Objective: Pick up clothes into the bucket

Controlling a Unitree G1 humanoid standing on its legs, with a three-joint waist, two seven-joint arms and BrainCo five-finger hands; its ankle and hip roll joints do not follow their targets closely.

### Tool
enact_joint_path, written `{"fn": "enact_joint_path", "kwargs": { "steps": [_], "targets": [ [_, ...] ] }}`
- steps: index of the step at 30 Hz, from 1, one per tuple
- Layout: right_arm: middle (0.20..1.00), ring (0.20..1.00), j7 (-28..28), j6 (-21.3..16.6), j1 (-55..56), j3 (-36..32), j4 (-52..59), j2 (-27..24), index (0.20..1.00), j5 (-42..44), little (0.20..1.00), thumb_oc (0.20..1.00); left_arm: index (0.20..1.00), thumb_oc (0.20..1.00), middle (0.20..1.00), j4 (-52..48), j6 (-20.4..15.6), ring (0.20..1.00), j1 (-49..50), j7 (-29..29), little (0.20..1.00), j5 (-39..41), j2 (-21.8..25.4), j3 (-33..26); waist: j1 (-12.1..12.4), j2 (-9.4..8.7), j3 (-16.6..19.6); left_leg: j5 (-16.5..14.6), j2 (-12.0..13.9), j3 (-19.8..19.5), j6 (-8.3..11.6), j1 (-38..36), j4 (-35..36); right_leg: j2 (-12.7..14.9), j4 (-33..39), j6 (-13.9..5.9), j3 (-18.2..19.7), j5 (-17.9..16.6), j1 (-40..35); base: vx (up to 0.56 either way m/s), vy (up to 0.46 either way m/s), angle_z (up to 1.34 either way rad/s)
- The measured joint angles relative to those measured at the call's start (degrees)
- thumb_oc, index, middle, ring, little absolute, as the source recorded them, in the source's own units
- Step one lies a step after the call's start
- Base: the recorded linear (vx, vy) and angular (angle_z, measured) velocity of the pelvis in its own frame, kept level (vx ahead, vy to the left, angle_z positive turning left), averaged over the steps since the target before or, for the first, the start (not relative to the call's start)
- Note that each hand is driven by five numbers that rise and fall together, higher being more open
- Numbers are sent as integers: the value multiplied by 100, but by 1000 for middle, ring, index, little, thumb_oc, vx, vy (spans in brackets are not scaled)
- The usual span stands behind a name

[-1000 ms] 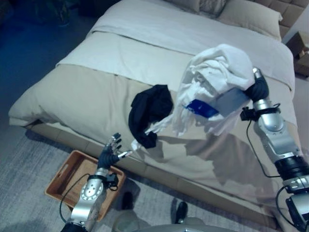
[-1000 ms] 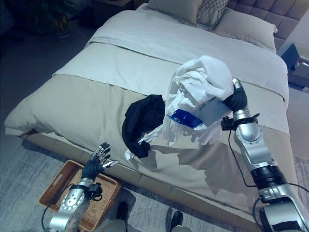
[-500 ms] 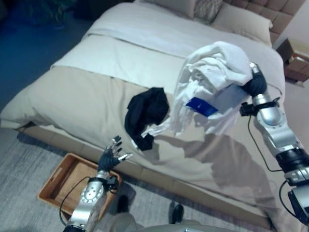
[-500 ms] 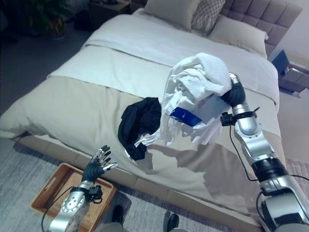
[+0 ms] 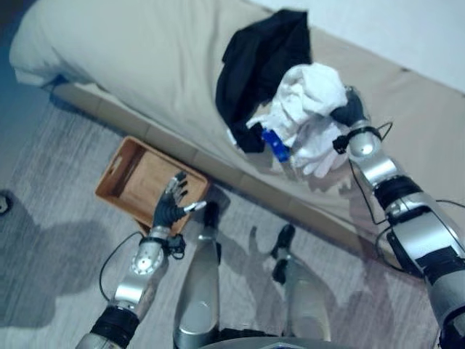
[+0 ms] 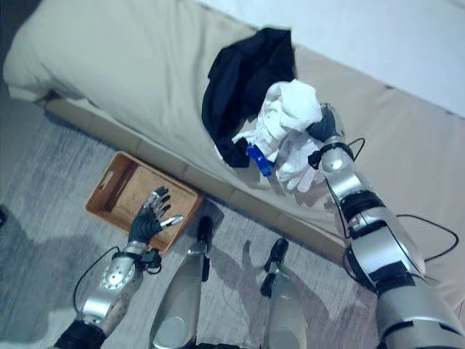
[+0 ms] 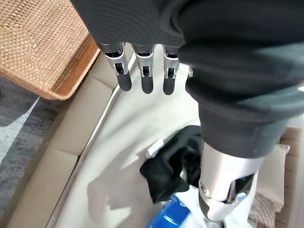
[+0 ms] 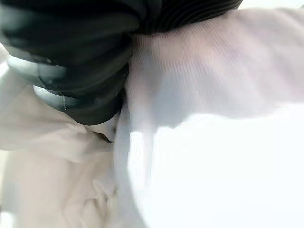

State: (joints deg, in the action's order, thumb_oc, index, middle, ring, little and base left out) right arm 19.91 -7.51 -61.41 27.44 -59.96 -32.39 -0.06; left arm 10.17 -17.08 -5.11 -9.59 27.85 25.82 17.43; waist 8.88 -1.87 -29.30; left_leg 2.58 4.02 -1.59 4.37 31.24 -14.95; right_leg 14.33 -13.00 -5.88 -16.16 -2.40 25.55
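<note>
The right hand (image 5: 349, 110) is lifted above the bed (image 5: 131, 58), buried in a bundle of white clothes (image 5: 309, 91) with a small blue patch (image 5: 273, 144) hanging at its lower edge. The right wrist view has white cloth pressed right against the dark wrist cover, so the bundle is clearly carried by this hand, but its fingers are hidden in the fabric and their state cannot be told. A black garment (image 5: 258, 58) lies on the bed just beside the bundle, on the side toward the robot's left, and appears to touch it.

The woven basket (image 5: 142, 178) sits on the carpeted floor (image 5: 51, 218) against the foot of the bed. The left hand (image 5: 173, 209) hovers at the basket's near corner, fingers straight and spread, holding nothing.

From the bundle, the basket lies down off the bed's edge and across toward the robot's left. The likely next move is to open the right hand and let the bundle go onto the bed where it is.
</note>
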Motion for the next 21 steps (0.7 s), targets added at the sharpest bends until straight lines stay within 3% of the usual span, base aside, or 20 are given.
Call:
{"fn": "enact_joint_path", "kwargs": {
  "steps": [13,14,15,16,21],
  "targets": [
    [200,200,392,165,-588,146,-1114,32,200,-556,200,200,1000,1000,1000,-44,-132,1000,-278,-320,1000,-6,22,220,44,32,-33,27,-148,-83,-49,389,-179,207,-428,4,-12,161,438,-15,2,5],
    [699,699,436,193,-630,139,-1138,22,699,-555,699,699,1000,1000,1000,-44,-132,1000,-285,-342,1000,-7,22,218,39,45,-38,36,-152,-81,-60,428,-180,214,-451,3,-11,160,482,0,0,0],
    [699,699,455,209,-635,131,-1140,17,699,-555,699,699,1000,1000,1000,-44,-132,1000,-288,-350,1000,-7,20,219,32,54,-43,39,-154,-84,-64,434,-179,220,-462,3,-12,160,490,0,0,0],
    [1000,1000,515,237,-635,125,-1188,16,1000,-556,1000,1000,1000,1000,1000,-44,-132,1000,-290,-386,1000,-8,14,226,34,57,-43,42,-158,-87,-67,434,-181,223,-473,3,-14,160,492,8,8,3],
    [1000,1000,872,367,-639,-3,-1295,-44,1000,-639,1000,1000,1000,1000,1000,-45,-132,1000,-307,-520,1000,-10,14,224,20,59,-42,43,-172,-95,-67,434,-172,239,-481,-5,-23,156,491,0,0,0]
  ]
}}
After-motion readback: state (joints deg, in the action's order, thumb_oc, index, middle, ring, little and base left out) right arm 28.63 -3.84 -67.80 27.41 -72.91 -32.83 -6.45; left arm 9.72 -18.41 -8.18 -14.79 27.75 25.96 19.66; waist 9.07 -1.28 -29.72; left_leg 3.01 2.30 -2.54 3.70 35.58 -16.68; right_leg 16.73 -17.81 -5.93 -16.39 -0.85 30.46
